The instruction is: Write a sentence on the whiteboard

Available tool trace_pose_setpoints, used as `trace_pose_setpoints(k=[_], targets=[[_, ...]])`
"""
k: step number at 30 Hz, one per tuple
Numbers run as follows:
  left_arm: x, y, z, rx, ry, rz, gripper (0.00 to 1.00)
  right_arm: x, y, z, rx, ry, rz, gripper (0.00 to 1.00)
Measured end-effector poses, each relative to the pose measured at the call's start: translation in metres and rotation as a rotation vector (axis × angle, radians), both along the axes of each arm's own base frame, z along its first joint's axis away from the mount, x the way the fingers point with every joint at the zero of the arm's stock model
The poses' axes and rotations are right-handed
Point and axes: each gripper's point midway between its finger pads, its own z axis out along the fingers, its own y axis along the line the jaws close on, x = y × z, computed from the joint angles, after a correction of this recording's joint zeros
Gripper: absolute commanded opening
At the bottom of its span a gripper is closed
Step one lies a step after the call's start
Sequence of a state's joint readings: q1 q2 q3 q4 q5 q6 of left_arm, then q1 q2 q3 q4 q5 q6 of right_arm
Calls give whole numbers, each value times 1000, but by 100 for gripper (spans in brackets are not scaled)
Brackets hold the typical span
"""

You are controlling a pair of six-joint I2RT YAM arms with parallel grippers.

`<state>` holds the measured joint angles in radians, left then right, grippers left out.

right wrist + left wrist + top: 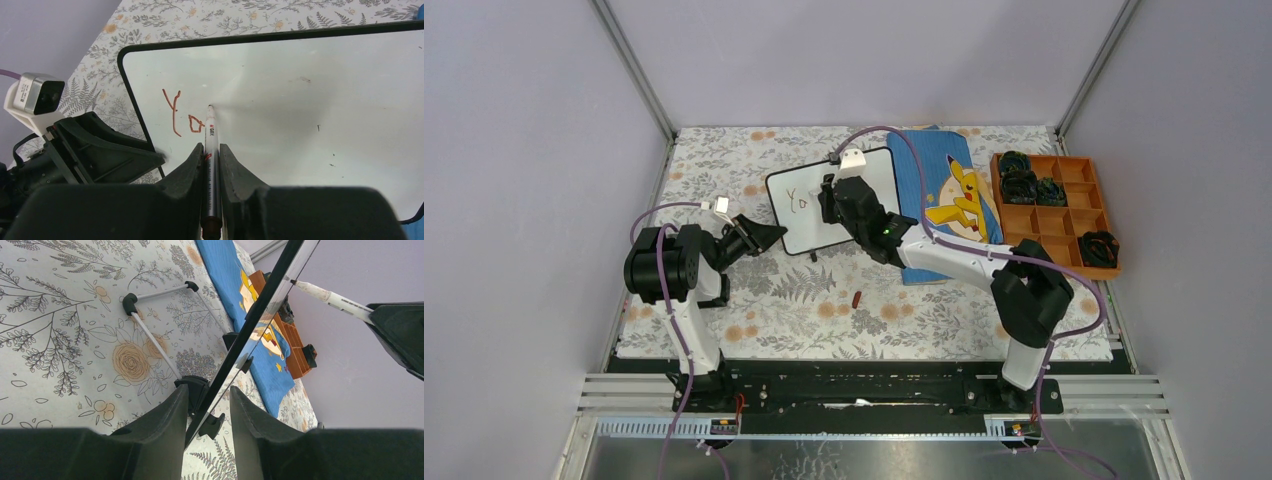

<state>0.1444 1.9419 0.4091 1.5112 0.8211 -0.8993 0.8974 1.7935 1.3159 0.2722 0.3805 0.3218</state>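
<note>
The whiteboard stands tilted on its small feet on the floral mat, left of centre. Red-brown letters "Yo" sit near its upper left corner. My right gripper is shut on a white marker pen. The pen's tip rests just right of the "o", at the board's surface. My left gripper is open, its fingers straddling the board's left edge with a gap showing on the right side. The pen also appears in the left wrist view, pointing at the board.
A blue cloth with a yellow cartoon figure lies right of the board. An orange compartment tray holding dark items stands at the far right. A small red-brown cap lies on the mat in front of the board.
</note>
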Motion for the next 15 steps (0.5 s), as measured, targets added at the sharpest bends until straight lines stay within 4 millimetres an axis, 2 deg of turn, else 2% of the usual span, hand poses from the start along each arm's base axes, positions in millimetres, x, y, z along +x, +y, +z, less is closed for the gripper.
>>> trace_pose_setpoints(k=[15], targets=[[0, 0, 0, 0, 0, 0, 42, 3, 0, -7, -12, 11, -5, 0]])
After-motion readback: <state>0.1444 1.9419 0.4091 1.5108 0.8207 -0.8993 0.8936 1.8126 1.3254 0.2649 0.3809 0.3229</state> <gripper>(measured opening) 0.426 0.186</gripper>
